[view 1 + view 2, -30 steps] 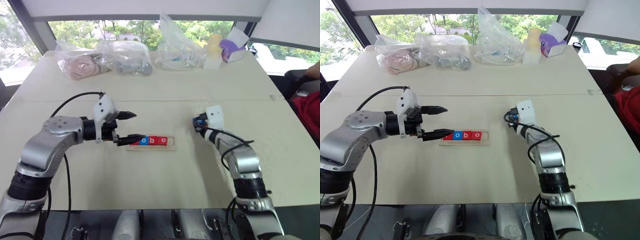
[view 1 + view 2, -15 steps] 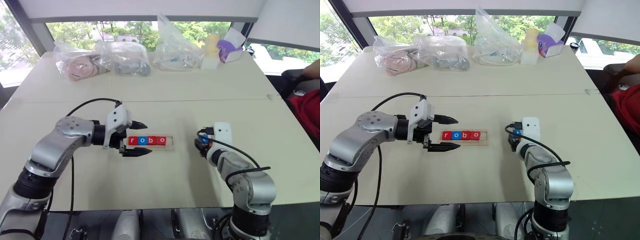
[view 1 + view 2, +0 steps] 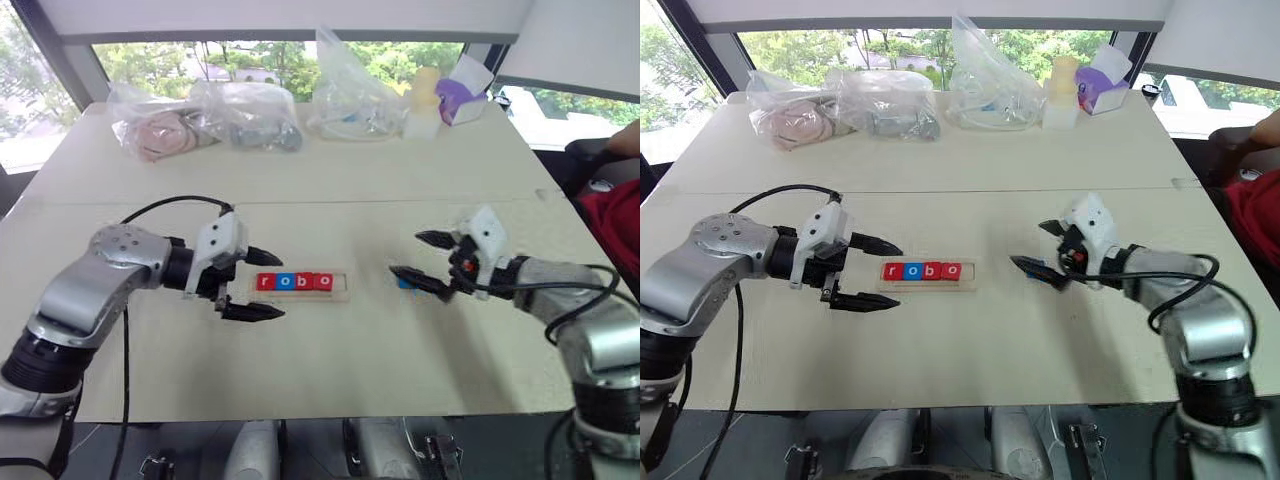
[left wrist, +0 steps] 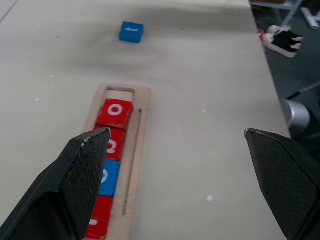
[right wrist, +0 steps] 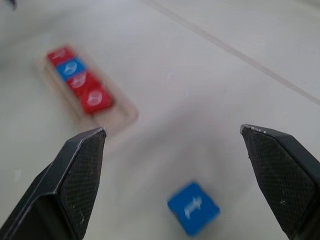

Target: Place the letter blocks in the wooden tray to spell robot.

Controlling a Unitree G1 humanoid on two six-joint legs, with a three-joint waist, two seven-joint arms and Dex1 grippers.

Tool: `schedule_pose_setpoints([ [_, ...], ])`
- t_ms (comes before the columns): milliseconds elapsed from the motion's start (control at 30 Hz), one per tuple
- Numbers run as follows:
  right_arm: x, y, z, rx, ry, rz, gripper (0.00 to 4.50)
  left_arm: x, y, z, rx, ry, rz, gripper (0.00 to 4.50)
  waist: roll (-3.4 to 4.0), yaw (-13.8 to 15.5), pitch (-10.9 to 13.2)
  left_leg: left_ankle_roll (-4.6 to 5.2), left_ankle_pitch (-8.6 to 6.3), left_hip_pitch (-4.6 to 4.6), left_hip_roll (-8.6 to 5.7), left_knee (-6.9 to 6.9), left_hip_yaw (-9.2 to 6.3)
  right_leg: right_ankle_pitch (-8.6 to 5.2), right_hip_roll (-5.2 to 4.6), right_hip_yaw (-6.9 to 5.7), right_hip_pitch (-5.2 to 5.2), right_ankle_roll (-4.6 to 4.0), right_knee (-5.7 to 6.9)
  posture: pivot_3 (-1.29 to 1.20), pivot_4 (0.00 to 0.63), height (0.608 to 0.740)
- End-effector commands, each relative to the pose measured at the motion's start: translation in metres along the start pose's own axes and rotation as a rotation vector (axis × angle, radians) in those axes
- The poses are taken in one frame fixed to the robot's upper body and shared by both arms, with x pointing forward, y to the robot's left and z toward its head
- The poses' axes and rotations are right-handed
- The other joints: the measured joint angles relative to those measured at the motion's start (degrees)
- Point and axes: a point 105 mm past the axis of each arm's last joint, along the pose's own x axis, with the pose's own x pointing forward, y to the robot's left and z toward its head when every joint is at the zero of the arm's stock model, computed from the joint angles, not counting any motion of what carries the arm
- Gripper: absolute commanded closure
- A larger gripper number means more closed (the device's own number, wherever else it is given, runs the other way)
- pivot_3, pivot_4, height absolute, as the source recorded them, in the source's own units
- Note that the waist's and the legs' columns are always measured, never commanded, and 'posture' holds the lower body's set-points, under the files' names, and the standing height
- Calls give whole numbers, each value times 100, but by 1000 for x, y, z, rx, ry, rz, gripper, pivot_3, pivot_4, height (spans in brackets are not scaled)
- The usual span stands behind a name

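Across the pale desk (image 3: 330, 360) we note the right end effector (image 3: 425, 259) has lifted, now wide open and empty over the blue t block (image 5: 193, 208) (loose beside the wooden tray (image 3: 340, 295) holding r-o-b-o), last slot unfilled; left end effector (image 3: 258, 284) open, empty.

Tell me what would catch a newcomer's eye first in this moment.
The wooden tray at mid-table, holding four blocks that read r, o, b, o, with its last slot by the right end bare. Next, the blue t block lying alone on the table to the tray's right, just below the open right gripper. The left gripper, also open, hangs at the tray's left end.
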Motion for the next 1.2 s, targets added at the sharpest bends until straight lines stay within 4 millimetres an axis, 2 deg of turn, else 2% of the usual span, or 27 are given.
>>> schedule_pose_setpoints([
  [33, -2, -18, -13, -104, 42, 79, 50, -1, -7, 14, 58, -24, -37, 0, -1, -8, 1, 0, 0, 0, 0, 2, 2, 0, -1, 1, 0, 0, 0, 0, 150, 735],
  [133, 1, -28, -28, -146, 97, 140, 50, -2, -7, 16, 72, -25, -16, 0, 0, -21, 4, 0, 0, 5, 3, 5, 3, 1, 0, 9, -1, 0, 2, 0, 150, 735],
  [300, 16, -32, -51, -197, 148, 207, 50, -2, -8, 19, 39, -56, 37, 0, 0, -11, 4, 0, 0, 6, 4, 5, -1, 1, 0, 9, 0, 0, 8, 0, 150, 735],
  [500, 29, -32, -65, -183, 134, 220, 50, -3, -4, 14, -5, -70, 110, 0, 0, -13, 4, -1, 0, 7, 3, 12, -9, 2, -6, 9, 2, 1, 14, 0, 150, 735],
  [600, 33, -32, -62, -186, 100, 224, 870, -4, -4, 11, -14, -62, 122, 0, 0, -21, 4, -1, 1, 25, 6, 12, -6, 3, -5, 10, 17, -1, 14, 0, 150, 735],
  [767, 31, -28, -64, -199, 105, 241, 3338, -7, -2, 4, -21, -37, 133, 0, 1, -6, 5, -1, 1, 46, 5, 11, -4, 2, -6, 11, 36, -2, 17, 0, 150, 735],
  [833, 30, -28, -64, -227, 119, 237, 3363, -8, -1, 3, -21, -31, 140, 0, 1, -5, 5, -1, 1, 48, 5, 11, -4, 2, -7, 11, 39, -2, 17, 0, 150, 735],
  [900, 38, -22, -39, -258, 76, 237, 3363, -19, 9, -5, -27, 7, 191, 0, 1, -10, 4, -1, 1, 48, 5, 10, -4, 2, -7, 11, 39, -2, 17, 0, 150, 735],
  [1033, 59, 4, 11, -261, -23, 266, 3363, -33, 19, -14, -35, 45, 228, 0, 12, -39, 10, -2, 1, 49, 8, 4, 1, 3, -3, 18, 22, -5, 30, 0, 150, 735],
  [1133, 70, 24, 31, -216, -61, 295, 3363, -38, 25, -13, -27, 49, 253, 0, 12, 0, 10, -2, 1, 45, 10, 4, -8, 3, 1, 14, 21, -7, 31, 0, 150, 735],
  [1200, 74, 34, 32, -192, -42, 322, 3363, -40, 27, -13, -27, 47, 265, 0, 12, 45, 10, -2, 1, 34, 6, 5, -13, 3, -4, 8, 19, -6, 27, 0, 150, 735],
])
